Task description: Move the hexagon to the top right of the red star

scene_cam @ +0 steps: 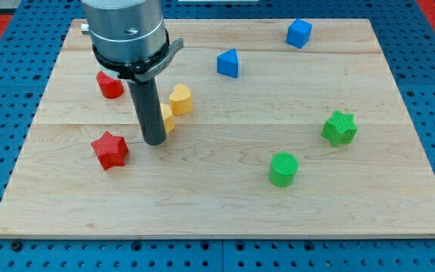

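A red star [109, 149] lies on the wooden board [225, 204] at the view's left. My tip [154, 140] stands just right of it and a little above. A yellow block [168, 119], partly hidden behind the rod, touches the rod's right side; its shape looks like a hexagon but I cannot tell for certain. A second yellow block [180, 99], rounded, sits just up and right of it. A red block [109, 85] lies above the red star, left of the rod.
A blue triangle-like block [228, 63] sits at top centre and a blue cube [299, 33] at top right. A green star [339, 128] lies at the right and a green cylinder [283, 168] below and left of it.
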`<state>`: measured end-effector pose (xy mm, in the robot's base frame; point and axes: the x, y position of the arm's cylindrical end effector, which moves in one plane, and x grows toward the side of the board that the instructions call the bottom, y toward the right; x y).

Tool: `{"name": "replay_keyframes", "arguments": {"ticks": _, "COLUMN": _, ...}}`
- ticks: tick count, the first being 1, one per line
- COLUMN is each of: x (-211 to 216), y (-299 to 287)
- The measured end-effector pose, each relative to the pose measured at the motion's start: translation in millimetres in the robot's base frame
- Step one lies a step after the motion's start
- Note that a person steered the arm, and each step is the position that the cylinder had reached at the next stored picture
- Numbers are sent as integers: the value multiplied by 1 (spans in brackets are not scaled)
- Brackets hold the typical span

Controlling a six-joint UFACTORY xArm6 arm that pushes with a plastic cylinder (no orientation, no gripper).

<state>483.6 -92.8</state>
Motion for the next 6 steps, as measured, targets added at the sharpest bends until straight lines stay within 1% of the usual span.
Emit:
{"name": "replay_keyframes", "arguments": {"ticks": 1, "x": 15, "y": 37}}
{"name": "replay_keyframes", "arguments": {"ticks": 2, "x": -13, "y": 39}}
{"name": "replay_keyframes", "arguments": {"ticks": 3, "x": -18, "y": 54}}
{"name": "replay_keyframes", "arguments": {"ticks": 4, "x": -50, "y": 52}}
{"name": "replay_keyframes", "arguments": {"ticks": 5, "x": -59, "y": 16}}
{"name": "replay_keyframes", "arguments": {"ticks": 6, "x": -49, "y": -9}}
